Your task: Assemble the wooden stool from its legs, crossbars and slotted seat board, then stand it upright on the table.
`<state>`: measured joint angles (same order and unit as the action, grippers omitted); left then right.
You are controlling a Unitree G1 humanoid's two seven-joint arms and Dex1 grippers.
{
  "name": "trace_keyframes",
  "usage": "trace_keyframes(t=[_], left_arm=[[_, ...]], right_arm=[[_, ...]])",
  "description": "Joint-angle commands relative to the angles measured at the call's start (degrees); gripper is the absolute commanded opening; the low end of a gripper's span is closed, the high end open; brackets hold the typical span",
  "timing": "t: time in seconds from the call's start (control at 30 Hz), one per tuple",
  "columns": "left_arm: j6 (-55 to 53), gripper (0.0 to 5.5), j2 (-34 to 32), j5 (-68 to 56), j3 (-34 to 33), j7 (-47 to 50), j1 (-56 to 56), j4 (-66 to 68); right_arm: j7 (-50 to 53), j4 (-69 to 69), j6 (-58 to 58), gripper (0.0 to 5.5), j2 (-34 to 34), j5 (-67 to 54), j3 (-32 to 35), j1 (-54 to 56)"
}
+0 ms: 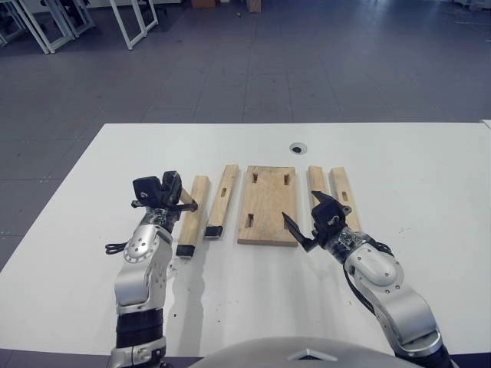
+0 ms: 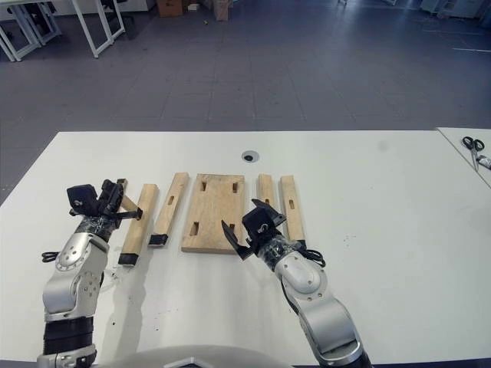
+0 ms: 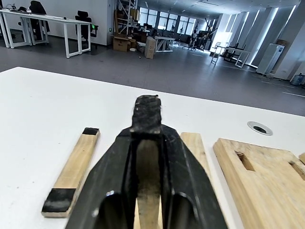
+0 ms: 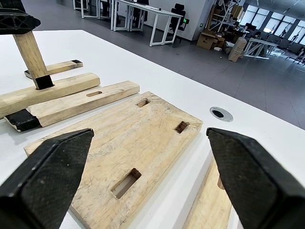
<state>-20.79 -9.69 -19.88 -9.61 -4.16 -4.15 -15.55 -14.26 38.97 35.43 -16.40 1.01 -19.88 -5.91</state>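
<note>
The slotted seat board [image 1: 267, 203] lies flat mid-table. Two legs [image 1: 196, 211] [image 1: 222, 199] lie on its left, two more [image 1: 317, 184] [image 1: 343, 195] on its right. My left gripper [image 1: 165, 192] hovers over the outer left leg, shut on a short crossbar [image 4: 31, 52] whose black-tipped lower end rests on that leg [image 4: 47, 88]. A second crossbar [image 3: 71, 171] lies flat on the table beyond it. My right gripper [image 1: 303, 222] stands open just above the board's near right corner, with nothing between its fingers.
A round cable hole [image 1: 297, 147] sits in the white table [image 1: 422, 169] behind the board. Scissors [image 2: 473, 143] lie on a neighbouring table at the far right. Bare tabletop spreads to the right and front.
</note>
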Motion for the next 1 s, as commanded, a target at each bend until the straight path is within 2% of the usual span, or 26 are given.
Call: trace_keyframes(t=[0.03,0.33,0.63,0.67,0.87,1.0], left_arm=[[-7.6,0.43,1.7,2.5,3.7,2.1,-5.3,4.6],[-3.1,0.43,3.9,7.3,4.9,3.9,-8.1,9.5],[-6.4,0.43,4.6,4.9,1.5,6.1,2.4,-0.3],[-6.8,0.81,4.7,4.5,1.3,6.0,2.7,-0.5],[-9.4,1.68,3.8,4.8,0.0,6.2,4.5,-2.7],[-13.4,2.36,1.0,5.6,-1.5,7.3,10.4,-6.5]], right_arm=[[-0.5,-0.1,0.6,4.37,-0.3,0.5,-0.2,0.7],[-0.6,-0.4,0.9,4.37,-0.1,0.5,0.0,1.3],[-0.3,-1.0,0.7,4.37,1.0,0.0,0.8,1.5],[-0.3,-1.0,0.7,4.37,1.0,0.1,0.8,1.5],[-0.1,-1.4,0.4,4.37,1.2,0.3,1.1,1.6],[0.4,-1.4,0.3,4.37,1.5,0.5,1.0,1.4]])
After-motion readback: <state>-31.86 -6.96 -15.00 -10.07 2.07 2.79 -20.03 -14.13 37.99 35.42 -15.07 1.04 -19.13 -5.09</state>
